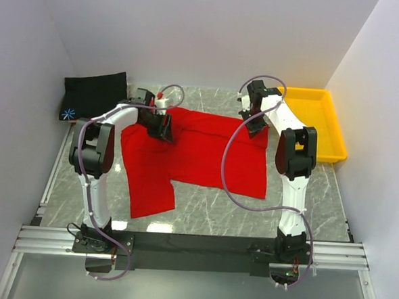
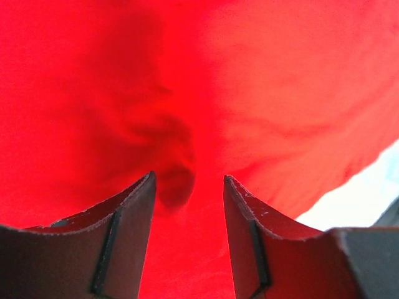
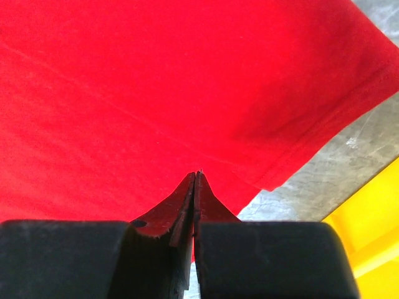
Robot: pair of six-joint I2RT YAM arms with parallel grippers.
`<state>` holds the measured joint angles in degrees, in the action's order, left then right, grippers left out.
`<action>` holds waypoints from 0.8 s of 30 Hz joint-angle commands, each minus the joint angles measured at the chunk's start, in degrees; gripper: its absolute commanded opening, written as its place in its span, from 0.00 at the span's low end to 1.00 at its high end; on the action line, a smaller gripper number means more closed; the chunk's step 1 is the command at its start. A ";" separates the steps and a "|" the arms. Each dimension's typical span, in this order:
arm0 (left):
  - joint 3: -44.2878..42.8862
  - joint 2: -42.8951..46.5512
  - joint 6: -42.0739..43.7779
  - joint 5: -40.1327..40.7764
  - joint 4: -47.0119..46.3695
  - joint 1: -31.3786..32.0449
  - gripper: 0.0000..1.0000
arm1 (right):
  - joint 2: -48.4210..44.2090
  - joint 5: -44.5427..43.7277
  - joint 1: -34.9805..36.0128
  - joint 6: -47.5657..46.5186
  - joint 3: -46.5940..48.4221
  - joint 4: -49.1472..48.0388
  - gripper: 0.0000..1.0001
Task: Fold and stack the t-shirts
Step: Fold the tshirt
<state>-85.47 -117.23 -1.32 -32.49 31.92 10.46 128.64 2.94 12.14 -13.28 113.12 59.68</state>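
red t-shirt (image 1: 192, 152); black t-shirt (image 1: 94, 92), blue-white starburst (image 1: 68, 114); yellow tray (image 1: 317, 116)

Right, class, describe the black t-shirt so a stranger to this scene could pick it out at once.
Start at the marble table and go to its far left corner, opposite the yellow tray. There lies the black t-shirt, folded flat. Unlike the red t-shirt spread mid-table, it is dark and bears a small blue-white starburst mark.

The red t-shirt (image 2: 262, 93) overruns every edge of the left wrist view, its folds blurred.
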 commanded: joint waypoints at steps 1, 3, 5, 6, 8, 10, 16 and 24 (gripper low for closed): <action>-0.40 1.04 0.70 -3.89 -0.90 2.63 0.53 | -0.76 0.75 -1.07 0.27 -0.62 0.79 0.04; -0.40 1.82 4.21 -3.46 0.67 4.30 0.53 | -1.11 0.75 -1.24 0.01 -1.15 0.96 0.04; -0.31 3.22 6.41 -3.02 1.82 4.40 0.53 | -1.28 1.10 -1.33 -0.52 -1.15 1.75 0.04; -0.14 4.11 6.85 -2.93 2.35 3.87 0.53 | -1.72 1.36 -1.33 -0.78 -1.06 2.19 0.04; 1.44 7.17 6.86 -2.41 1.92 0.81 0.53 | -2.86 2.59 -1.16 -1.40 -1.85 3.68 0.02; 2.32 8.50 7.12 -1.27 2.70 -1.66 0.53 | -3.83 3.73 -1.07 -1.93 -3.86 5.35 0.00; 7.15 11.15 13.18 7.43 3.23 -7.47 0.53 | -7.26 2.95 1.74 -1.75 -15.01 3.09 0.00; 12.69 10.35 16.17 14.47 2.09 -8.79 0.51 | -2.08 -6.35 2.10 -1.75 -15.83 1.05 0.00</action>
<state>-74.46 -107.63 12.03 -21.52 34.54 1.32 125.62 2.35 14.72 -14.57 96.79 62.54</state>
